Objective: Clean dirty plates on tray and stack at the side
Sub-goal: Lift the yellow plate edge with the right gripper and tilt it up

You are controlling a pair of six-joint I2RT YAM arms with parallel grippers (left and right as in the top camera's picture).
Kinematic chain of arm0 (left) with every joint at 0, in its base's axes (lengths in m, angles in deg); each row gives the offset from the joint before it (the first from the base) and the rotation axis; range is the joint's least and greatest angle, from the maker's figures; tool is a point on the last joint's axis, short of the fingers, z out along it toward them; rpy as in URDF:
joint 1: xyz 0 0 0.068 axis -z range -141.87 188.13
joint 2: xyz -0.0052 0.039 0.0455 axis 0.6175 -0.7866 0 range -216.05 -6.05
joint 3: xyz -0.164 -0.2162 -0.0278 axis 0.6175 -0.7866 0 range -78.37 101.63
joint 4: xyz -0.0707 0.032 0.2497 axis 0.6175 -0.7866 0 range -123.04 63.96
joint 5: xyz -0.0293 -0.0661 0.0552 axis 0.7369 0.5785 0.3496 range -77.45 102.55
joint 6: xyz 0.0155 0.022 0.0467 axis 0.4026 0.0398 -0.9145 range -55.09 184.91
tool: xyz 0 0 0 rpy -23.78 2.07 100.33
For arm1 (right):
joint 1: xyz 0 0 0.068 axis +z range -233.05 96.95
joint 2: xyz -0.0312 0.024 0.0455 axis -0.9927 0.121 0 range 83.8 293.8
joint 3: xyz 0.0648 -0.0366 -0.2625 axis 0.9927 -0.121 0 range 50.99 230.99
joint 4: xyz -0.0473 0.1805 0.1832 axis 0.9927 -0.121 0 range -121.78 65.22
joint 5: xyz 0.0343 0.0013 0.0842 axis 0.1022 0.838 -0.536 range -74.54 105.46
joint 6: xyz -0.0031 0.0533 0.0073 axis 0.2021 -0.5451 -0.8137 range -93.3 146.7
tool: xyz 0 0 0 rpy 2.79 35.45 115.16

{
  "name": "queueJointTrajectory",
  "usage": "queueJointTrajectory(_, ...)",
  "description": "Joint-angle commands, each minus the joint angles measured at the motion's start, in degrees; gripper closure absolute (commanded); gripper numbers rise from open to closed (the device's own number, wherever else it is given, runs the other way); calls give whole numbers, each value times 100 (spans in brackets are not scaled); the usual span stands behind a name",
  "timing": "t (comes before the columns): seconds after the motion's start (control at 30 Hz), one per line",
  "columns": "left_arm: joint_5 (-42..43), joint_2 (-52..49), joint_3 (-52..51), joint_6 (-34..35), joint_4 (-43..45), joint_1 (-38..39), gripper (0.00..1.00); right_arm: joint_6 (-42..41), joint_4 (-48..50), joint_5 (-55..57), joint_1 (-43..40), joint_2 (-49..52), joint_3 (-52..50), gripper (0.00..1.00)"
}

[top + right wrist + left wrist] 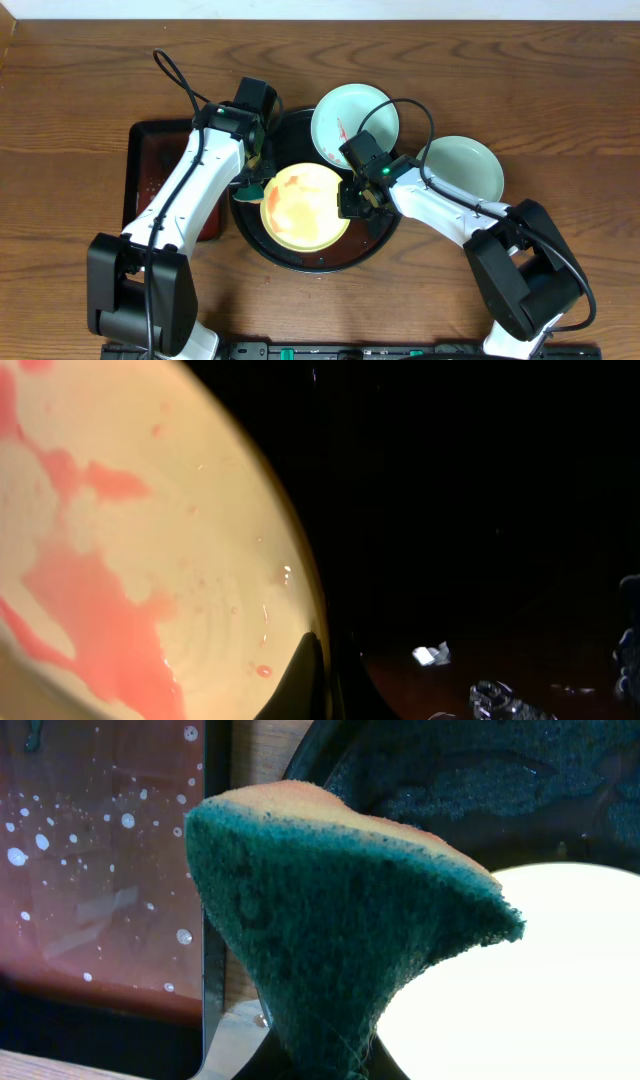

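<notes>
Plates total three: smeared yellow plate in tray; mint plate overlapping tray rim at 1 o'clock; second mint plate on tabletop at 3 o'clock. Left gripper pinches sponge; right gripper closed.

overhead: even, bright | left wrist: yellow plate blown out | right wrist: tray near black

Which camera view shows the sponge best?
The left wrist view: the sponge fills much of the frame, green scrub face toward the camera. Overhead shows only a small green bit at the yellow plate's left edge. The right wrist view does not show it.
</notes>
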Motion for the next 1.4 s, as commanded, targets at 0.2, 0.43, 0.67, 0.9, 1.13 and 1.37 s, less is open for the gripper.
queueJointTrajectory(0.2,11,-57,59,-55,-13,-31,92,658,-597,962,-44,-1305,-24,99)
queueJointTrajectory(0.43,11,-57,59,-55,-11,-31,93,1084,-1224,2487,17,-2352,-24,99)
queueJointTrajectory(0.67,13,-57,59,-52,-11,-28,93,1147,-1679,4068,442,-2769,-24,99)
queueJointTrajectory(0.9,63,-57,59,-52,-13,-28,93,1143,-1690,5827,1215,-2776,-24,99)
queueJointTrajectory(1.13,101,-57,59,-52,-13,-28,92,1143,-1685,7932,1982,-2776,-24,99)
queueJointTrajectory(1.37,101,-57,59,-52,-13,-28,93,1145,-1676,8920,2385,-2776,-24,99)
